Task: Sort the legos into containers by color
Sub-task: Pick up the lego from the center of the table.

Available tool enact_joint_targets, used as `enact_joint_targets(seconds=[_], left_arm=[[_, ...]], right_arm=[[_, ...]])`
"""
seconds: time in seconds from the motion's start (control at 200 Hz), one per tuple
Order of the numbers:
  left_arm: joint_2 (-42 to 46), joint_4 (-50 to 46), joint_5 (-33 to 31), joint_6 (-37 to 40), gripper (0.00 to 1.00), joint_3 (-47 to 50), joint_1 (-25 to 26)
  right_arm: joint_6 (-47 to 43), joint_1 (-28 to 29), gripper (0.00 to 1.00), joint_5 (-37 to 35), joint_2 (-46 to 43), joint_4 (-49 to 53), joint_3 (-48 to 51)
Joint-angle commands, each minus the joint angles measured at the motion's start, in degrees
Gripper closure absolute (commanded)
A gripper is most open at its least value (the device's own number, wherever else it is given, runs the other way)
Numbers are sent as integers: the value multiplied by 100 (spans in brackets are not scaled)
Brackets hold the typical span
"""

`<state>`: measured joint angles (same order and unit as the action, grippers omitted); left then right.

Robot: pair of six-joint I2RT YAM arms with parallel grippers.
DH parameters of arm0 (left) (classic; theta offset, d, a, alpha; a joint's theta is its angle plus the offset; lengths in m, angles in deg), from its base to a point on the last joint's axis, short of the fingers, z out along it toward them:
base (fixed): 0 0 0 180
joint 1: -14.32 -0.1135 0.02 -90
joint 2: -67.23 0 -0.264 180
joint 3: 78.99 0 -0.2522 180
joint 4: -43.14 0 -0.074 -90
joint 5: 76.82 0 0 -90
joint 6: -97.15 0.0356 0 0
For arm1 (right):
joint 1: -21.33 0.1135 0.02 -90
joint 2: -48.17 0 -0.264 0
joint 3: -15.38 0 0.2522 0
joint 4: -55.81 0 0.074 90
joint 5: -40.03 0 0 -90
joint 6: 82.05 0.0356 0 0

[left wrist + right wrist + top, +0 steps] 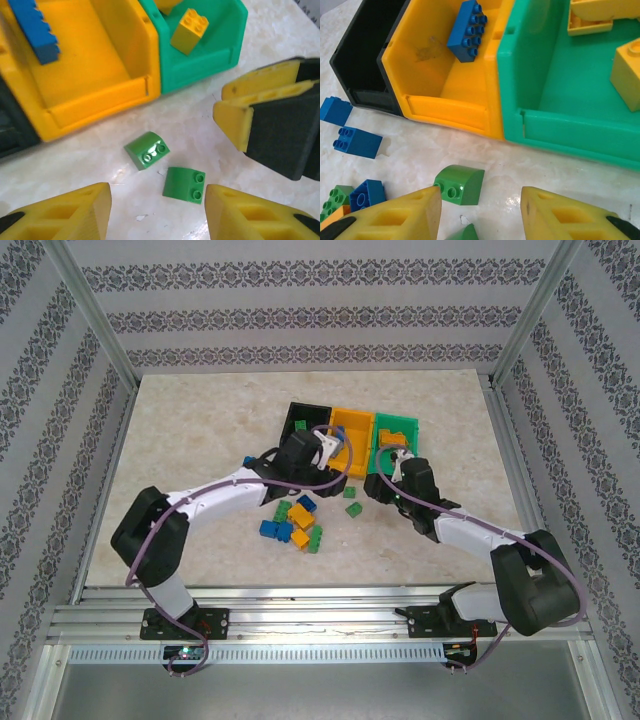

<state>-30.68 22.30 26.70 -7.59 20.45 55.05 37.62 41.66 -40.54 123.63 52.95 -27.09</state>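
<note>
Legos [295, 520] loose on the table [200, 430] in a heap of blue, green and orange, just in front of three joined bins. Farthest left in the right wrist view, two blue legos [357, 141] flat on the table before the black bin [296, 418]. Next in the row, the orange bin [352, 425], with one long blue brick [468, 30] inside, studs showing. Last on the right, the green bin [398, 426], holding yellow bricks [190, 30], one of them tilted.

Left tool [157, 215] low over the table near the front of the orange bin, fingers wide apart, gripping nothing. Just beyond those fingers, two small green pieces [147, 150] lying on the table, near each other but not touching.

Right tool [480, 215] just right of them, in front of the green bin, fingers likewise spread and empty. In its own view, a rounded green piece [460, 184] just ahead of the left finger, resting on the table.
</note>
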Motion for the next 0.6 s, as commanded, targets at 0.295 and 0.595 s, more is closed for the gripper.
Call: enact_joint_targets(seconds=[0.295, 0.595], left_arm=[[-944, -250, -122, -260, 46, -464, 361], [-1472, -555, -645, -890, 43, -1015, 590]], right_arm=[[206, -239, 54, 85, -346, -302, 248], [302, -369, 54, 147, -400, -383, 328]])
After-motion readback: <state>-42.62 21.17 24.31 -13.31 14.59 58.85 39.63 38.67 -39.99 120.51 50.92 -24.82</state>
